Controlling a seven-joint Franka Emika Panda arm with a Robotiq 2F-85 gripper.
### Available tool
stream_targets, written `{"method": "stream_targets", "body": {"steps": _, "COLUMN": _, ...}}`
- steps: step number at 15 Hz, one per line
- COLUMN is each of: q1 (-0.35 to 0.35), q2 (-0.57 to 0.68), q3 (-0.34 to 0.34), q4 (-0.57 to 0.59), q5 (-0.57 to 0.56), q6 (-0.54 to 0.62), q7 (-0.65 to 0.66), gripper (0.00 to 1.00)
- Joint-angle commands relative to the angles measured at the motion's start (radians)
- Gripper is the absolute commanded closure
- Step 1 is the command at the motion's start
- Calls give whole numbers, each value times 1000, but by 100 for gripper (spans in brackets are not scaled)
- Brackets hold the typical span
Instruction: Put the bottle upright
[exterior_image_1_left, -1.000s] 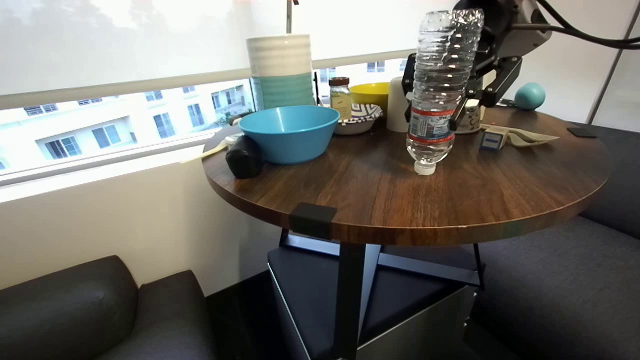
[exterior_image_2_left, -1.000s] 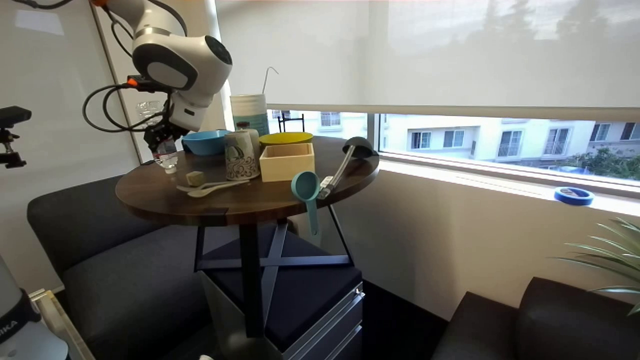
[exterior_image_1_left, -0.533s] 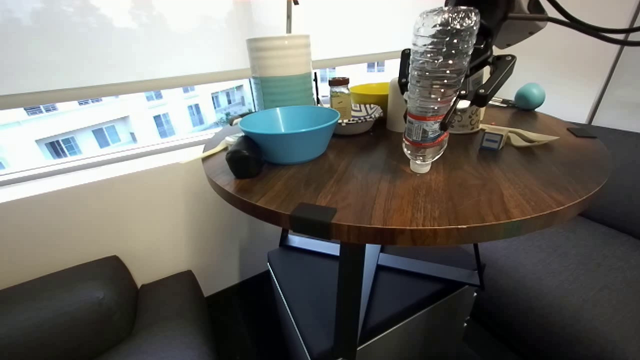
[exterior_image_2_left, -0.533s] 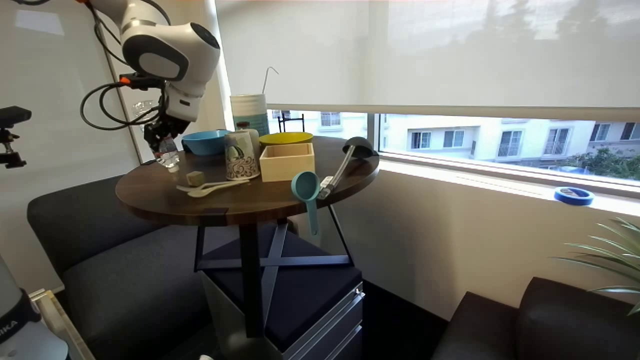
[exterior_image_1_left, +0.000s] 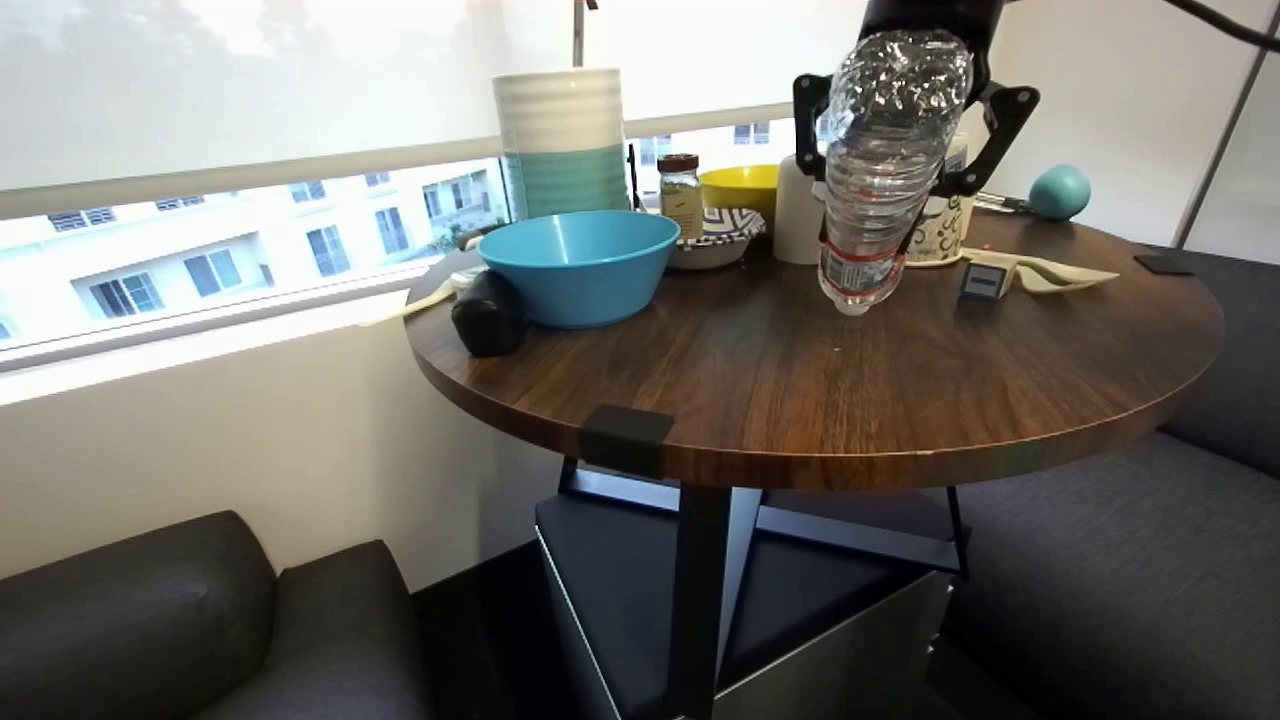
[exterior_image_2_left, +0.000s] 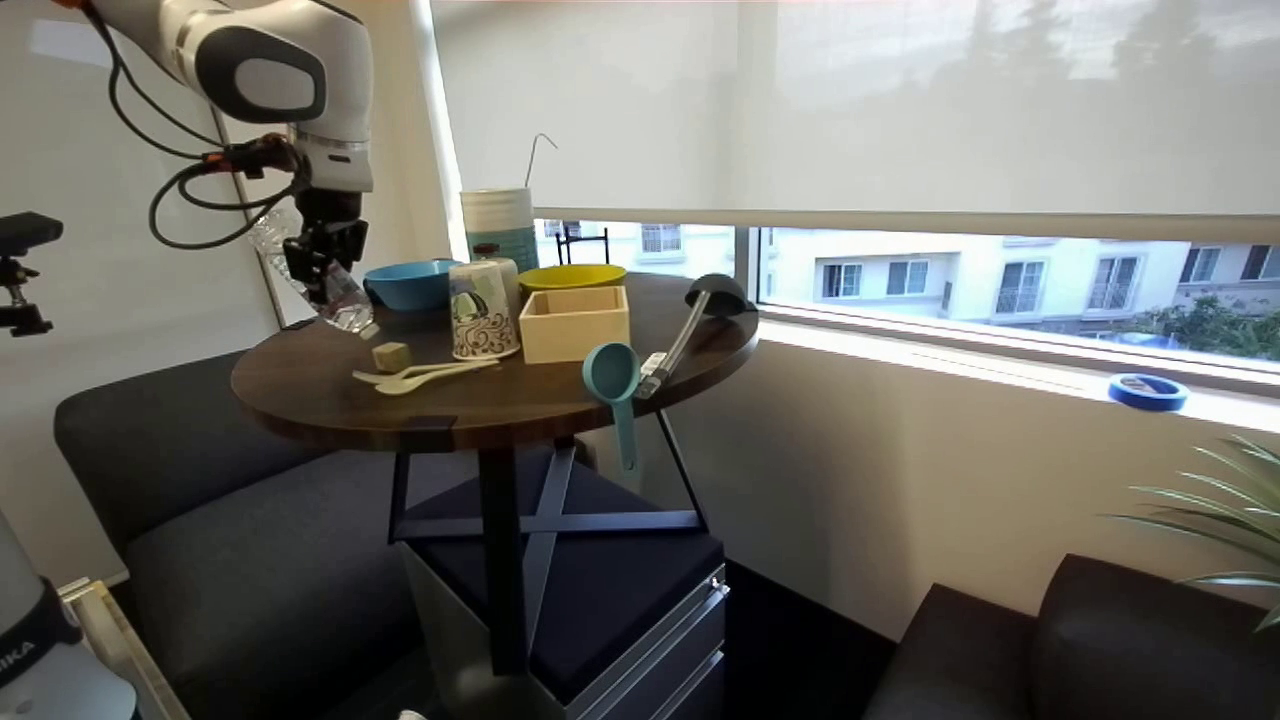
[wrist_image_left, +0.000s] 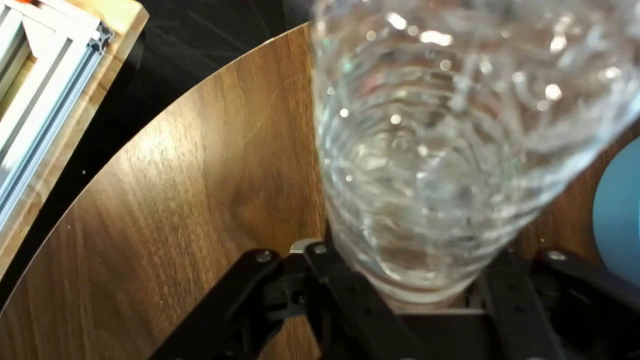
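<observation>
The clear ribbed bottle is held cap-down above the table. Its base points up and its white cap points down. In an exterior view the bottle leans clearly, with the cap end toward the cups. The red-and-white label is partly covered by a finger. My gripper is shut around the bottle near the label, a finger on each side. In the wrist view the gripper is at the bottom, and the bottle fills the middle and upper right. The cap is hidden there.
A blue bowl and a black object stand on the table. Patterned cups, a wooden box, a small cube and pale utensils are near. A teal scoop overhangs the edge.
The gripper has turned and tilted the bottle further. Its cap end has risen and moved toward the cups, and its base has tipped the opposite way. The grip has tightened.
</observation>
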Motion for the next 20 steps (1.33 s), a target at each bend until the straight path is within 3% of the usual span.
{"method": "stream_targets", "body": {"steps": 1, "q1": 33, "q2": -58, "q3": 42, "q4": -15, "q5": -126, "q6": 36, "q7": 76, "gripper": 79}}
{"method": "stream_targets", "body": {"steps": 7, "q1": 41, "q2": -74, "q3": 98, "q4": -47, "q5": -286, "q6": 73, "q7": 239, "gripper": 79}}
{"method": "stream_targets", "body": {"steps": 14, "q1": 46, "q2": -73, "q3": 102, "q4": -106, "q5": -374, "q6": 139, "q7": 361, "gripper": 79}}
{"method": "stream_targets", "body": {"steps": 15, "q1": 49, "q2": -73, "q3": 100, "q4": -109, "q5": -379, "q6": 142, "q7": 365, "gripper": 29}}
{"method": "stream_targets", "body": {"steps": 17, "q1": 56, "q2": -72, "q3": 91, "q4": -112, "q5": -370, "q6": 141, "q7": 364, "gripper": 23}}
{"method": "stream_targets", "body": {"steps": 20, "q1": 57, "q2": -75, "q3": 85, "q4": -127, "q5": -367, "q6": 150, "q7": 360, "gripper": 0}}
